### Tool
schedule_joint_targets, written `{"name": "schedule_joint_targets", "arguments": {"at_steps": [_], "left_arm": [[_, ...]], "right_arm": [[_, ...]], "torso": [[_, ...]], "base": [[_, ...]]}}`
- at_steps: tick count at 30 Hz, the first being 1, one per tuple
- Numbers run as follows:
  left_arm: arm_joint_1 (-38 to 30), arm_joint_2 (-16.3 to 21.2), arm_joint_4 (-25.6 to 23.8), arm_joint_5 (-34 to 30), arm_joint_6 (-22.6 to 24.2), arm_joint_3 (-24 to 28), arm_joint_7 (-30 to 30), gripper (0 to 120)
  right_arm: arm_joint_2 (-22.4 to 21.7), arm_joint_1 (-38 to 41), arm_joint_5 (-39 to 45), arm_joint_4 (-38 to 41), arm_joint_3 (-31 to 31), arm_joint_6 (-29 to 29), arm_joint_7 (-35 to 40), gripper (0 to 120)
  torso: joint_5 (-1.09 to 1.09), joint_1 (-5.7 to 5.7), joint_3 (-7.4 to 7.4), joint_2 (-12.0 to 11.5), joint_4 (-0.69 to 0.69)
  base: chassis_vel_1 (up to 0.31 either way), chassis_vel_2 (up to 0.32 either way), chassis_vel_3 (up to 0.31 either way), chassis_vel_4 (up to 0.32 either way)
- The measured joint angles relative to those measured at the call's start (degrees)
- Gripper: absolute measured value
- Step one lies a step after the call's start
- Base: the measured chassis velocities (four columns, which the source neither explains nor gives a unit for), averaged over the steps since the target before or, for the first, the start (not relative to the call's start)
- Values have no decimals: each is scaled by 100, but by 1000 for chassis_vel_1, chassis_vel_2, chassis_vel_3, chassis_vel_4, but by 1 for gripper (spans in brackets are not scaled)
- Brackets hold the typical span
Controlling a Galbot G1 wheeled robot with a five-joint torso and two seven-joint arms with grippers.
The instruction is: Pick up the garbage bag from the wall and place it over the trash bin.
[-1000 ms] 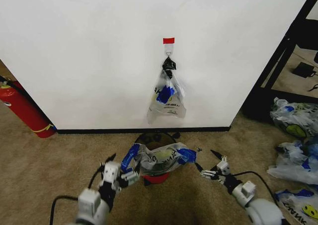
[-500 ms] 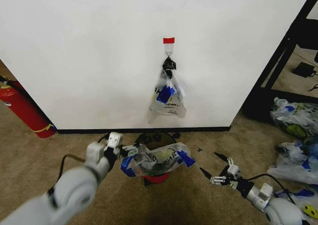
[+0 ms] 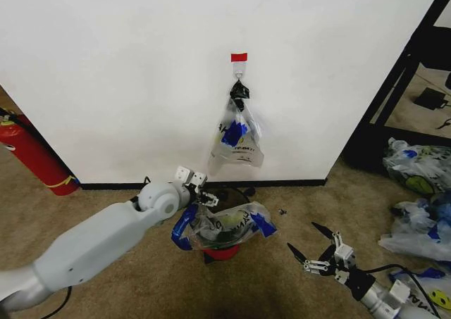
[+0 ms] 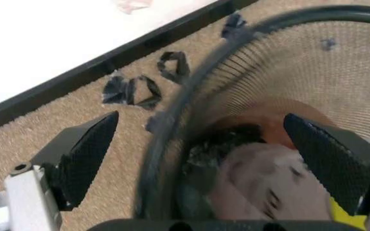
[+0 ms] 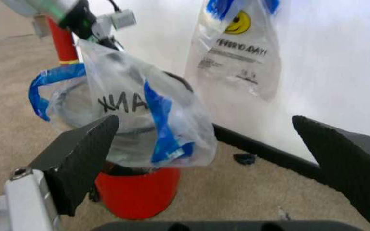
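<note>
Black mesh-faced fingers of the left claw stand wide apart at the back rim of the trash bin, the side nearest the wall, with the wire rim running between them and nothing gripped. The garbage bag is draped over the bin's top, its blue handles hanging down at both sides and its printed clear plastic bunched across the opening; the red base shows below it. The bin stands on tan carpet just in front of the black baseboard. Above it, a narrower bundle of bags hangs from a hook under a red tape strip. The right claw hovers well above the carpet to the right of the bin, its fingers spread and holding nothing. A red fire extinguisher leans against the wall far to the left, and loose bags lie on the floor at the right.
</note>
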Motion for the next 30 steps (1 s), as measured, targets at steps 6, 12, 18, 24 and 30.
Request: {"name": "schedule_joint_targets", "arguments": {"at_steps": [6,12,18,24,30], "left_arm": [[-680,-139,481,230,-99,596,329,97],[-1198,-136,650,261,-58,1408,711,83],[-1319,-313,900,286,17,1705,905,59],[-1431,-376,989,282,120,1781,1194,40],[-1398,-450,1070,62,139,1656,1017,17]], "right_arm": [[32,-27,214,192,55,-215,85,100],[34,8,281,226,-48,-317,114,100],[40,52,367,191,-69,-356,195,100],[31,104,376,141,-111,-362,301,100],[32,195,358,59,-240,-364,383,100]], "torso": [[1,0,0,0,1],[1,0,0,0,1],[2,-1,-1,0,1],[2,-1,-1,0,2],[0,-1,-1,0,-2]], "base": [[0,0,0,0],[0,0,0,0],[0,0,0,0],[0,0,0,0],[0,0,0,0]]}}
